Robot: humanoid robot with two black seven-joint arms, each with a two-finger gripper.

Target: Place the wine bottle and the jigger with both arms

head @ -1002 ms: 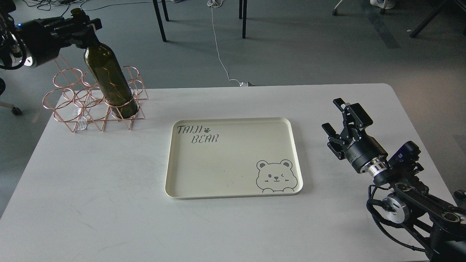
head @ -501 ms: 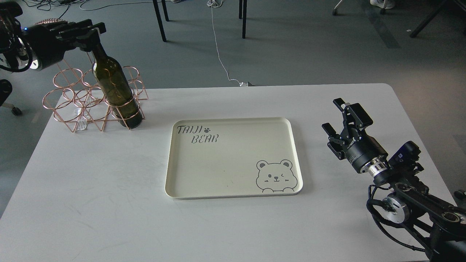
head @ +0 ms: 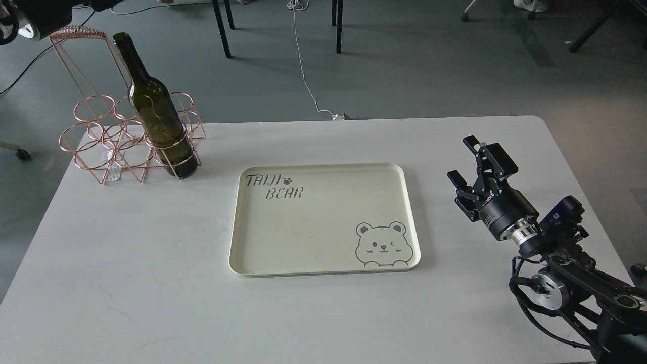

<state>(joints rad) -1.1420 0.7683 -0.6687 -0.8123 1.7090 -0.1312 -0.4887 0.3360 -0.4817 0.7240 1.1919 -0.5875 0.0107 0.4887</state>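
While the right hand (head: 472, 169) hovers over the bench (head: 126, 283) near its right edge, its two fingers stand spread apart with nothing between them, pointing level and toward the far left.

Item: wine bottle (head: 156, 119), dark olive-green glass, no label, long narrow neck. Location: far left corner of the bench, standing in the front right ring of a wire rack, leaning slightly with its neck toward the far left. Nothing grips it.

Item: wire bottle rack (head: 101, 136), rose-gold, several round rings and a tall looped handle with a coiled grip. Location: far left corner, the other rings holding no bottle; small clear tags lie at its base.

Item: tray (head: 323, 268), cream, rectangular with rounded corners, printed "TAIJI BEAR" at far left and a bear face at near right. Location: middle of the bench.

Item: left arm (head: 30, 17). Only a thick dark part shows at the upper left edge; its hand lies outside the view.

Item: jigger, nowhere in view
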